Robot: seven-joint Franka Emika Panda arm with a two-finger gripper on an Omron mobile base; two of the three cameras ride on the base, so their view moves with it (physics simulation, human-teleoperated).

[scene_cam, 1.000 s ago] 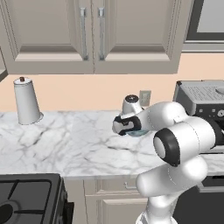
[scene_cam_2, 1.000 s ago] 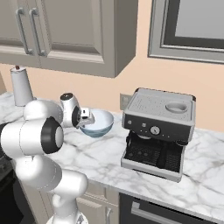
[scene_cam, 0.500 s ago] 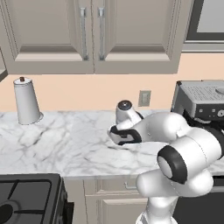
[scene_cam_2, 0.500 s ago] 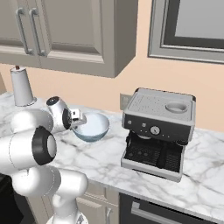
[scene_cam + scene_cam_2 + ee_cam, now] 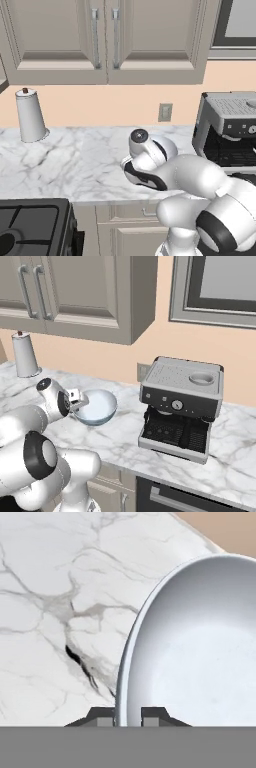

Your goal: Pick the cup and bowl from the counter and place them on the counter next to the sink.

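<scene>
Bowl (image 5: 200, 647) is smooth, glossy, pale blue-white and round with a thin wide rim, sitting over the white grey-veined marble counter (image 5: 55, 602), left of the boxy silver and black coffee machine (image 5: 181, 406). My gripper (image 5: 128, 718) looks clamped on its rim, one finger each side, though my tips barely show. No readable writing on anything, as far as I can see.

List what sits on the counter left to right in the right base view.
white cylinder with a dark knob → gripper → bowl → wall outlet → coffee machine
</scene>
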